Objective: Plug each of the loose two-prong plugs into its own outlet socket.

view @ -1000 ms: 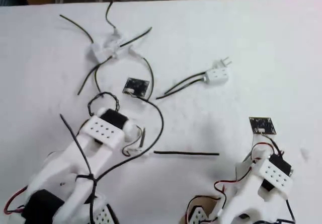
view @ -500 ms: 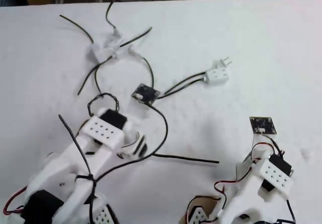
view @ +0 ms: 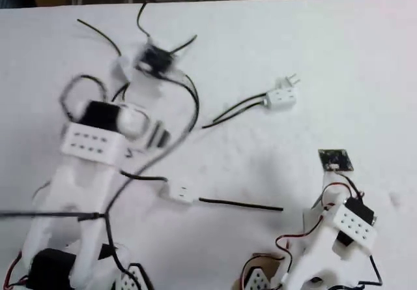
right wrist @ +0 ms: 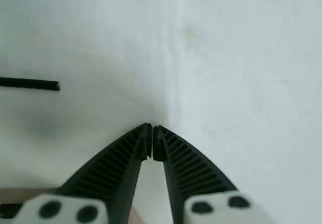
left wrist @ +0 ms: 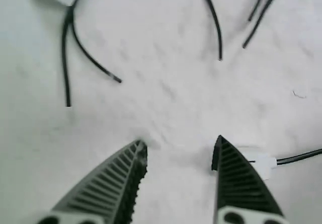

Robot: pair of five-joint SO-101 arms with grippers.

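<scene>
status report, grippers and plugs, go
left gripper open, empty. right gripper shut, empty. far plug lying loose, unplugged. near plug in its outlet socket. stray cords ahead of left gripper.

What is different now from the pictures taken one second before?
The left gripper, open, moved away and to the left, uncovering a white outlet socket with black cables on both sides. The right gripper, shut, and the pronged plug stayed put.

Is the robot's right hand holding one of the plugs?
No, the right hand is closed on nothing, over the white table.
</scene>
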